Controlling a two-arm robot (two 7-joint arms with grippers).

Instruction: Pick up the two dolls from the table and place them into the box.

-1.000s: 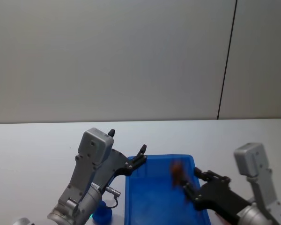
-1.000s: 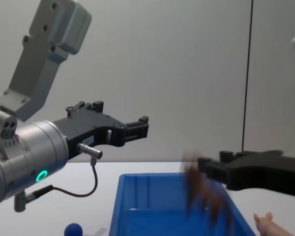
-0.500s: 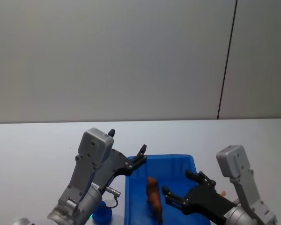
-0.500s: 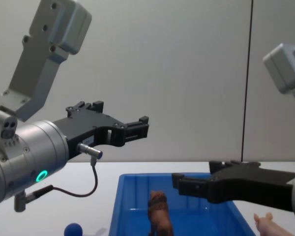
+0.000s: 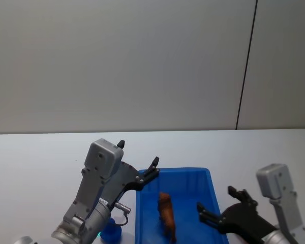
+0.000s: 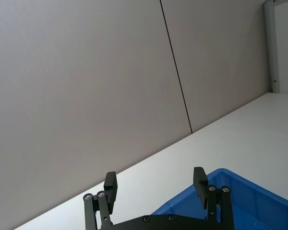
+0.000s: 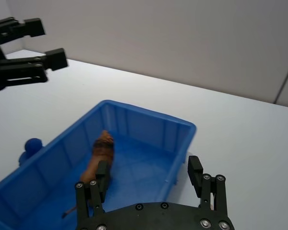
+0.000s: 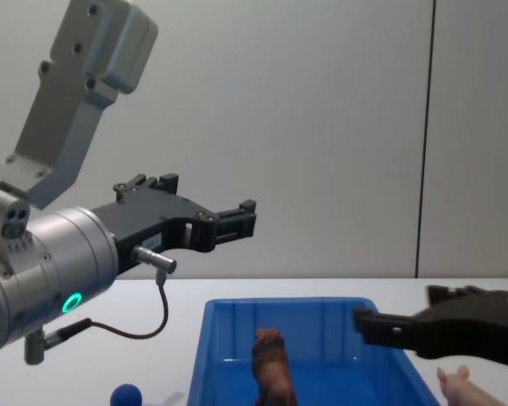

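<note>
One big blue box (image 5: pixel 185 175) sits on the table (image 5: pixel 40 152). The left gripper (image 6: pixel 154 179) hangs wide open by its left corner, and the right gripper (image 5: pixel 216 200), spread and empty, is beside its right wall. The reddish-brown doll (image 5: pixel 166 216) stands inside. The pink pig (image 8: pixel 461 385) lies outside on the right. It is probably light, hard and slick, so pinch its body.

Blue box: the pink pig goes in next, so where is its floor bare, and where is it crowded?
Bare floor lies between the brown doll and the wall of the blue box on the robot's right. Crowded: the open right claw hangs over that right rim, the open left claw above the far-left corner.
</note>
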